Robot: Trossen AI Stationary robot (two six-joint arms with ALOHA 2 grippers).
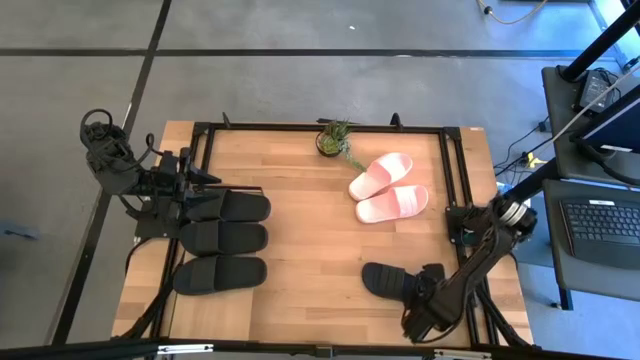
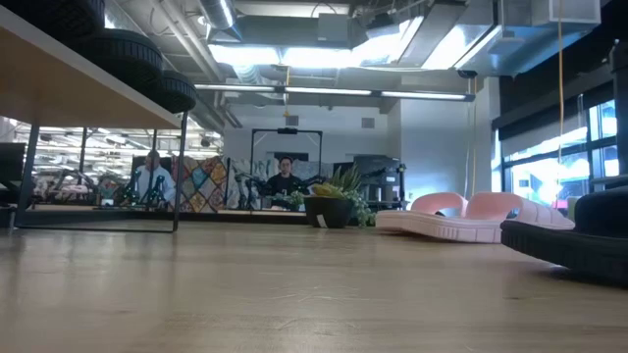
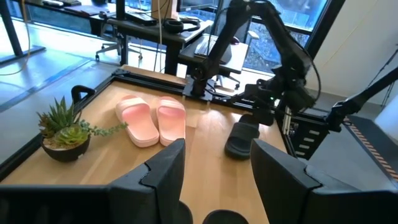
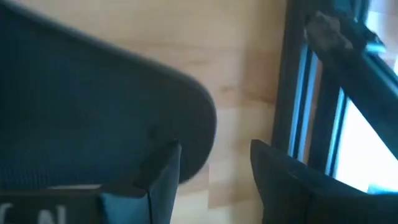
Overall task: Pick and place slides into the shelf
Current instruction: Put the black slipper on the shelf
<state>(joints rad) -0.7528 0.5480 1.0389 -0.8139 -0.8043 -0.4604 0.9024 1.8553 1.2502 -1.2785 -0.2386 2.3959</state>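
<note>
Three black slides [image 1: 222, 240] lie side by side on the shelf [image 2: 59, 93] at the table's left. My left gripper [image 3: 217, 180] hangs open by the farthest of them, holding nothing. A fourth black slide [image 1: 385, 280] lies flat on the table near the front right. My right gripper [image 4: 214, 177] stands open over its right end, pointing steeply down. One finger is at the slide's rounded end [image 4: 193, 124] and the other over bare wood. Two pink slides [image 1: 388, 190] lie soles down at the far right.
A small potted plant [image 1: 335, 140] stands at the far edge's middle. A black metal frame [image 1: 455, 180] runs along the table's edges, close to my right gripper. The broad middle of the tabletop [image 1: 310, 240] is bare wood. People sit in the room beyond the table.
</note>
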